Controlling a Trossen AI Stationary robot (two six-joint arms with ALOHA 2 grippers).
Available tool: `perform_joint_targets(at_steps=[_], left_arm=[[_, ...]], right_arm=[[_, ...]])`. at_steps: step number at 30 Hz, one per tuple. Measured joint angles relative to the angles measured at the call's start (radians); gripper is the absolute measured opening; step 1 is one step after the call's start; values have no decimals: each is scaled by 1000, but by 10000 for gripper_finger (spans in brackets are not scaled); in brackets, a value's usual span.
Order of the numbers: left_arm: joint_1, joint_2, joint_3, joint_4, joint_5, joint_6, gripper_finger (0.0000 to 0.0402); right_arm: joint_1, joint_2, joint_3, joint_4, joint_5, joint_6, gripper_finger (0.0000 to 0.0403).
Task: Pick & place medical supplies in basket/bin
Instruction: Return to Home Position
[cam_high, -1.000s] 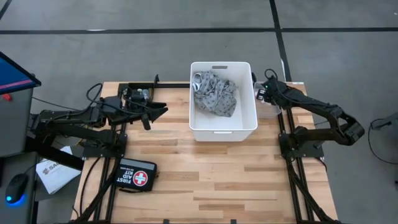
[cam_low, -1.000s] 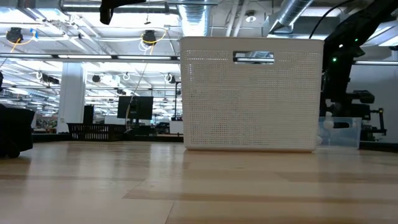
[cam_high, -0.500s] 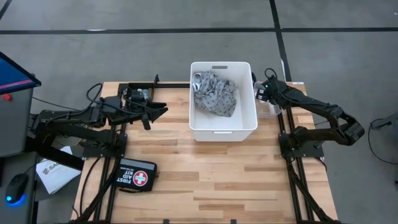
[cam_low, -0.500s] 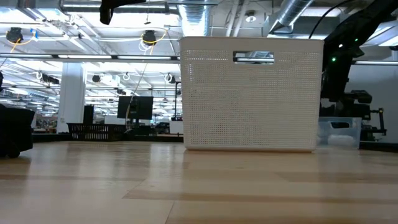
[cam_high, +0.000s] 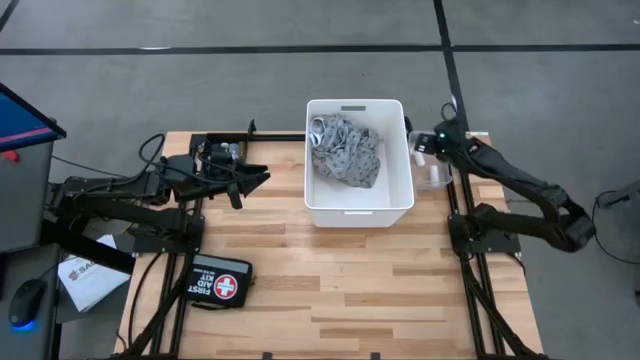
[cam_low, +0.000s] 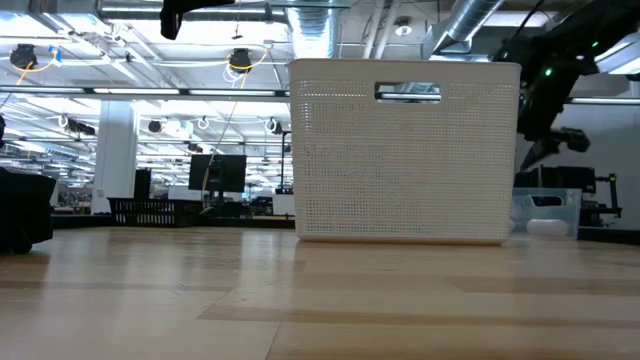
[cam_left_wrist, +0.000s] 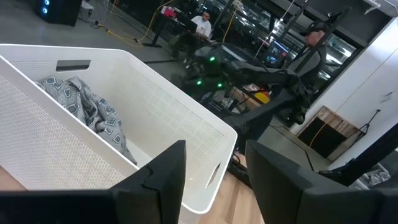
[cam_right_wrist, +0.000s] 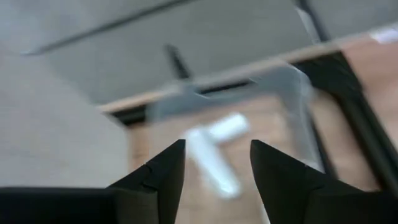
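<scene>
The deep white tub (cam_high: 309, 160) stands at the middle of the table's far half, and the grey patterned cloth lies bunched inside it. It also shows in the left wrist view as the cloth (cam_left_wrist: 93, 106) in the tub (cam_left_wrist: 155, 87). Right of the tub sits the small clear bin (cam_high: 436, 178); white gauze rolls (cam_right_wrist: 227, 127) lie in it. My right gripper (cam_high: 428, 150) hovers open above that bin (cam_low: 545, 205). My left gripper (cam_high: 262, 175) waits open, left of the tub and above the table. No vial or sticks show.
A black pouch marked FIRST AID KIT (cam_high: 218, 283) lies near the table's near left corner, with a sheet of paper (cam_high: 85, 275) beyond the left edge. Bare wood spreads in front of the tub. People and equipment show in the room behind.
My right gripper has risen out of the small clear bin and shifted slightly toward the table's far edge. The tub, the cloth and my left arm have stayed where they were.
</scene>
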Motion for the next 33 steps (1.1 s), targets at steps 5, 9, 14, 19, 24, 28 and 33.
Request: perform_joint_targets(at_steps=[5, 9, 14, 19, 24, 28, 33], left_arm=[[0, 0, 0, 0, 0, 1, 158], [0, 0, 0, -6, 0, 2, 158], [0, 0, 0, -8, 0, 3, 158], [0, 0, 0, -12, 0, 16, 158], [-2, 0, 0, -8, 36, 105, 158], [-30, 0, 0, 8, 69, 243, 158], [-36, -3, 0, 13, 156, 349, 153]], right_arm=[[15, -126, -5, 82, -116, -94, 171], [32, -235, -20, 128, -192, -170, 169], [79, -348, -19, 255, -316, -194, 169], [142, -378, -19, 407, -614, -151, 168], [243, -376, -19, 524, -772, -69, 167], [352, -376, -19, 619, -766, -28, 162], [483, -376, -19, 714, -691, 8, 151]])
